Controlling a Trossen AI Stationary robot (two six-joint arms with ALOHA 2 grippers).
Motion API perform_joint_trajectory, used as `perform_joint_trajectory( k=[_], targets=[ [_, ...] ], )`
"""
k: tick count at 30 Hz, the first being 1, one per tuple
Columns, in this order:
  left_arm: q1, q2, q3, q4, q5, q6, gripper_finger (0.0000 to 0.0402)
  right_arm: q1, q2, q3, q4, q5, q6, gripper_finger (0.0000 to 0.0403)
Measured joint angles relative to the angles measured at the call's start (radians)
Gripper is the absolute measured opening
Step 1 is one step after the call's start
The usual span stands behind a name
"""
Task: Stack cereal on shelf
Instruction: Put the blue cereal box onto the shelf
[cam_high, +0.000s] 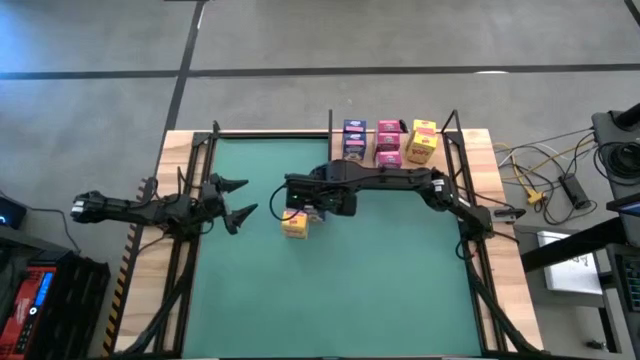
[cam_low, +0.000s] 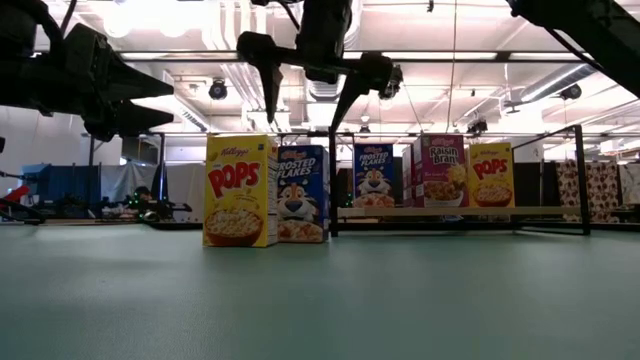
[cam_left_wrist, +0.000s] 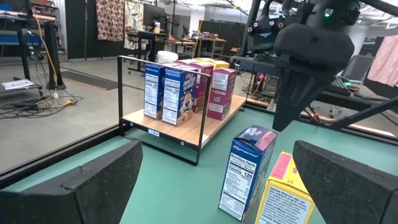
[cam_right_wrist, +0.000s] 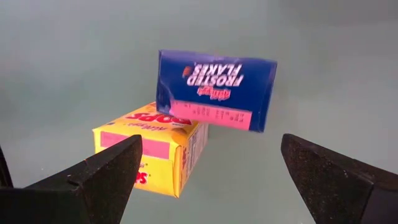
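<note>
Nearest in the low view, bare green counter (cam_low: 320, 300); further in, two cereal boxes upright and just beside each other on the mat: a yellow Corn Pops box (cam_low: 240, 190) and a blue Frosted Flakes box (cam_low: 302, 194), the blue one slightly behind

Directly above that pair, right gripper (cam_low: 311, 92) hanging clear of the box tops, fingers (cam_right_wrist: 93, 180) spread wide apart and holding nothing; from its wrist camera, both boxes seen from above between the finger tips

Off to the left side of the counter, left gripper (cam_high: 236, 200) waiting in the air, fingers (cam_left_wrist: 99, 186) likewise wide apart and empty, pointed toward the two loose boxes

Beyond, at the counter's far edge, the wooden shelf (cam_low: 450, 212) with thin black posts, carrying more cereal upright in rows: a Frosted Flakes box (cam_low: 373, 175), a magenta Raisin Bran box (cam_low: 440, 171), another yellow Corn Pops box (cam_low: 491, 175); from above, blue, pink and yellow packs side by side on the board (cam_high: 395, 142)

Behind all this, workshop room with ceiling lights and benches
</note>
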Motion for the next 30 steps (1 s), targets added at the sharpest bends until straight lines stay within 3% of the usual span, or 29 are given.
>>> perform_joint_trajectory(
  k=[30],
  targets=[
    [0.0, 0.009, 0.0, 0.0, 0.0, 0.0, 0.0399, -0.043, 0.104, 0.003, 0.051, -0.001, -0.013, 0.0373]
  ],
)
